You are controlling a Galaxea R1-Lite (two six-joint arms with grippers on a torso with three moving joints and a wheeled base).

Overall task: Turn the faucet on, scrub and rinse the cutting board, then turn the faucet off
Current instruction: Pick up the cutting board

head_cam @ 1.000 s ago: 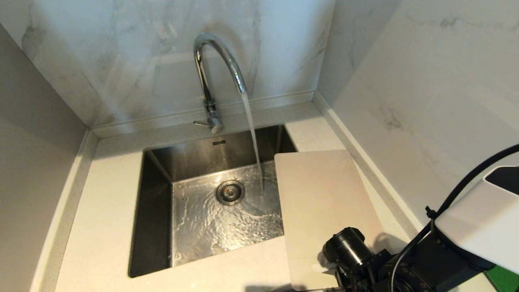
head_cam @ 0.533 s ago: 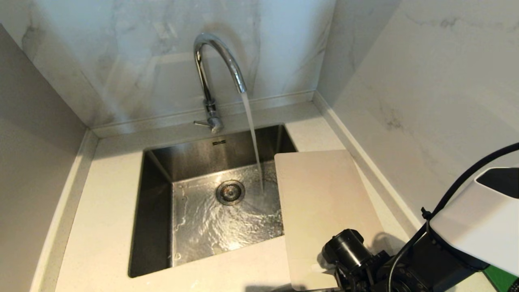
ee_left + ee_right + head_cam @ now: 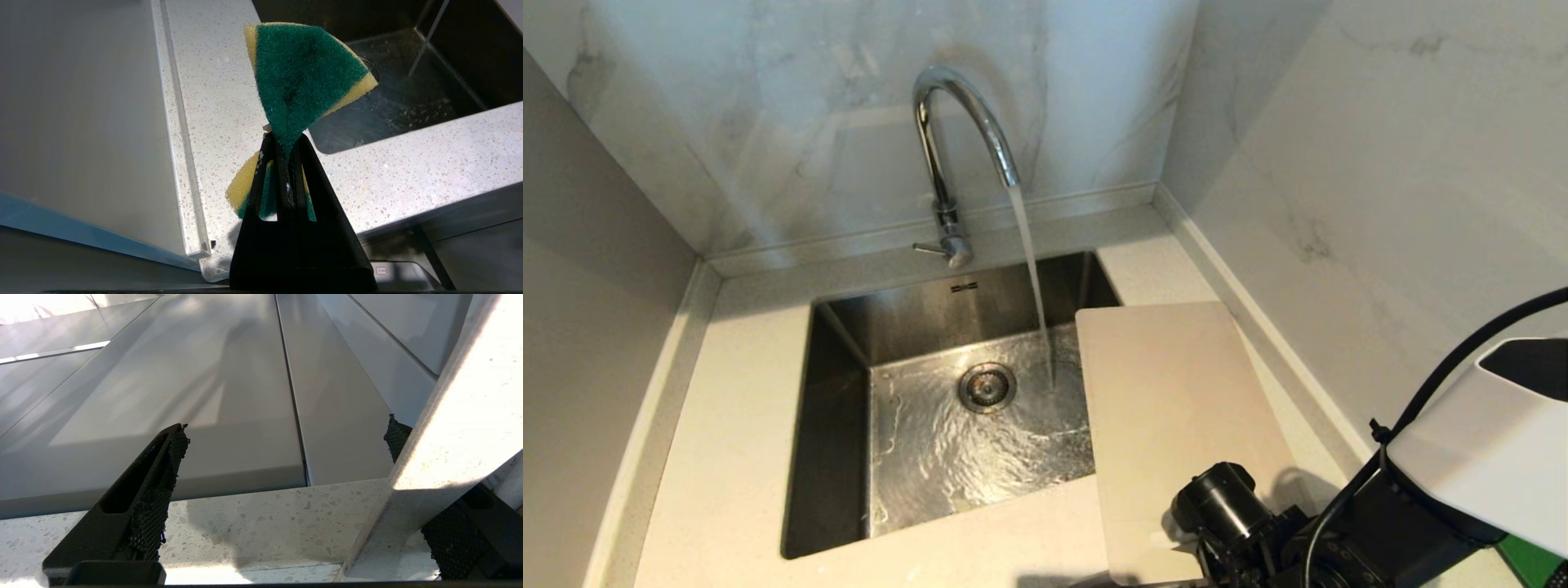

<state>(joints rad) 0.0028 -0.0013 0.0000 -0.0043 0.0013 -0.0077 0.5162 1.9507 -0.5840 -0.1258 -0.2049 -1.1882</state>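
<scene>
While water is poured from the tall chrome gooseneck faucet (image 3: 947, 139) at twelve o'clock into the steel sink (image 3: 837, 441), the cream-white plastic cutting board (image 3: 1168, 408) is seen flat on the speckled stone counter (image 3: 735, 425) at four o'clock, its left edge overhanging the basin; the right gripper (image 3: 286, 457) is held wide apart near the board's near end, nothing grasped; the left gripper (image 3: 282, 151) is clenched on a green-and-yellow scouring sponge (image 3: 302, 77), beside the sink.

Head camera high above sink (image 3: 833, 425); wrist cameras low, close by countertop (image 3: 408, 171).
</scene>
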